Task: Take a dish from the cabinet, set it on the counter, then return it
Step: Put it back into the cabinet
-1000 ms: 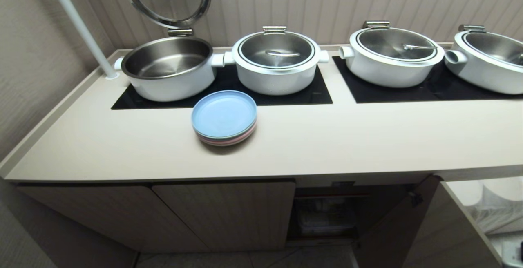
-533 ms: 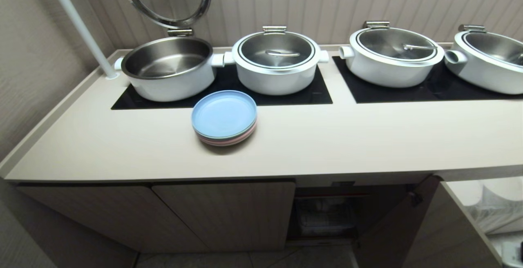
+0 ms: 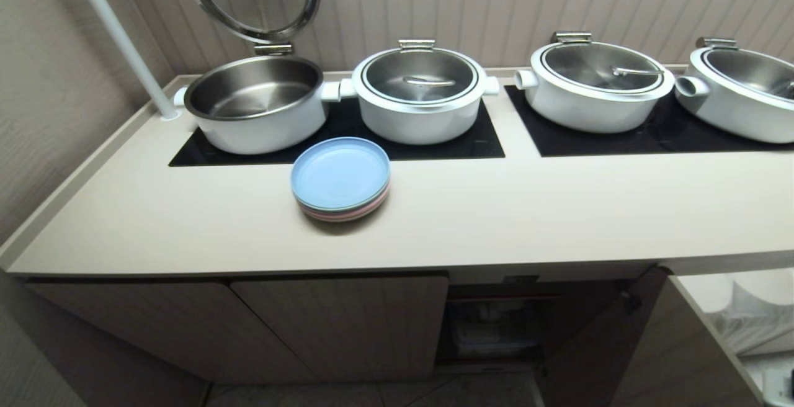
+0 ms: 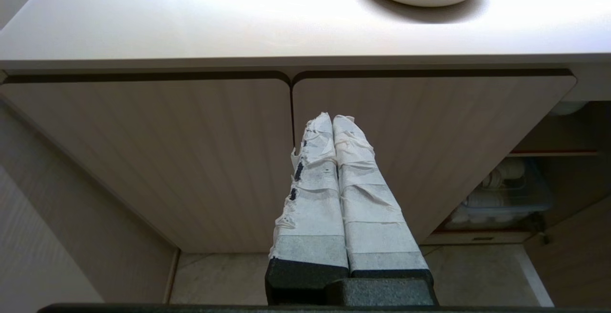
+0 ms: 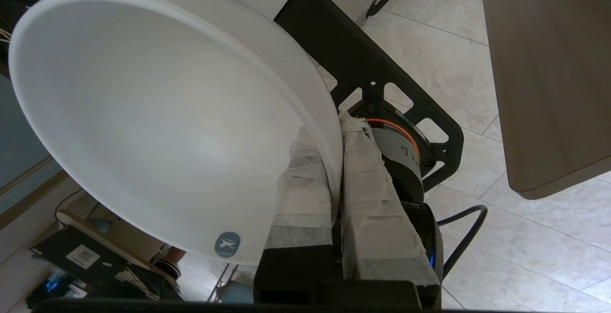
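In the right wrist view the dish [image 5: 157, 127], a deep white bowl with a small grey mark near its rim, hangs tilted above the tiled floor. My right gripper [image 5: 329, 129] is shut on its rim, one taped finger inside the bowl and one outside. Neither the bowl nor either gripper shows in the head view. The beige ribbed cabinet [image 3: 347, 326] stands under the cream counter [image 3: 496, 214], and its right compartment [image 3: 496, 326] is open. My left gripper [image 4: 332, 119] is shut on nothing and points at the closed cabinet doors [image 4: 191, 151].
A stack of pastel plates [image 3: 340, 178] lies on the counter in front of several white steel-lined pots [image 3: 419, 93] on black glass panels [image 3: 651, 134]. The open cabinet door [image 3: 595, 345] swings out to the right. A clear bin [image 4: 501, 198] of white ware sits inside the open compartment.
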{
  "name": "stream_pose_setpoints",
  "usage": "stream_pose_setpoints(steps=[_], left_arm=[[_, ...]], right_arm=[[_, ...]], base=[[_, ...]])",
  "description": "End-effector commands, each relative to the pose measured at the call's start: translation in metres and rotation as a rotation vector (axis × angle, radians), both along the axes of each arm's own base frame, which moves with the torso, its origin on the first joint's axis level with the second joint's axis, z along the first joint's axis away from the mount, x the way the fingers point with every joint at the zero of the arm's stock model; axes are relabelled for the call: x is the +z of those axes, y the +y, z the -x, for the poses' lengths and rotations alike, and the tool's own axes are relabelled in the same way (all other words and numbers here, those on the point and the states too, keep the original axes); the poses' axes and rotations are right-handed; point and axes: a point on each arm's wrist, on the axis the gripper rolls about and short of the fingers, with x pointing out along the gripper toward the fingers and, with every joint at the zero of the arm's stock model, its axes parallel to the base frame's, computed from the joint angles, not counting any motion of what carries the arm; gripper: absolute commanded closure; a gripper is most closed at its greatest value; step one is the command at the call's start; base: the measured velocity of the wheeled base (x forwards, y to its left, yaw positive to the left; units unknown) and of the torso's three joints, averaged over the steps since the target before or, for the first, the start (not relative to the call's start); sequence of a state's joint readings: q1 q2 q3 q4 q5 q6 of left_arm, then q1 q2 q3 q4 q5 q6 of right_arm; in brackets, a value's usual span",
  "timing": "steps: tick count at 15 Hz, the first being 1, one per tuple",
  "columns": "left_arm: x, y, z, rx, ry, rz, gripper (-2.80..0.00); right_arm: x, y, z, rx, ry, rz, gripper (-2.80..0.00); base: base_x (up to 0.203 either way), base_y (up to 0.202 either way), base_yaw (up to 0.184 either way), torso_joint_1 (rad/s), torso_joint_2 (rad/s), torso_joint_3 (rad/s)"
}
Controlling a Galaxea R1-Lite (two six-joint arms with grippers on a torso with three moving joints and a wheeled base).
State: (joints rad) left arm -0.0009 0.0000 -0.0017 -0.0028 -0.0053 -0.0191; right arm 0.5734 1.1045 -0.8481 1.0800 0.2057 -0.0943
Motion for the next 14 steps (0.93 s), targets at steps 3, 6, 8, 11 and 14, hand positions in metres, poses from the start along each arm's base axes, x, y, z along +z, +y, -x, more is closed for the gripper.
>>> stream_pose_setpoints(steps=[3, 6, 8, 11, 14], left_arm=[[0.0, 0.0, 0.0, 0.0, 0.0, 0.001, 0.0], [0.0, 0.0, 0.0, 0.001, 0.0, 0.001, 0.0], [0.0, 0.0, 0.0, 0.0, 0.0, 0.001, 0.0], [0.0, 0.0, 0.0, -0.001, 0.0, 0.001, 0.0], [0.0, 0.0, 0.0, 0.0, 0.0, 0.001, 0.0]], right_arm=[[-0.0003, 0.0002, -0.0002, 0.001, 0.005, 0.002, 0.0], [-0.0004, 0.0002, -0.0002, 0.001, 0.006, 0.003, 0.0], [-0.0008, 0.0001, -0.0002, 0.0, 0.011, 0.005, 0.0], [-0.0012, 0.0002, -0.0004, 0.0, 0.013, 0.007, 0.0], [-0.0015, 0.0004, -0.0007, -0.003, 0.015, 0.008, 0.0]], base=[[0.0, 0.0, 0.0, -0.046, 0.08, 0.05], [0.0, 0.0, 0.0, -0.055, 0.13, 0.066], [0.0, 0.0, 0.0, -0.068, 0.14, 0.072], [0.0, 0.0, 0.0, -0.072, 0.16, 0.077], [0.0, 0.0, 0.0, -0.083, 0.18, 0.096]])
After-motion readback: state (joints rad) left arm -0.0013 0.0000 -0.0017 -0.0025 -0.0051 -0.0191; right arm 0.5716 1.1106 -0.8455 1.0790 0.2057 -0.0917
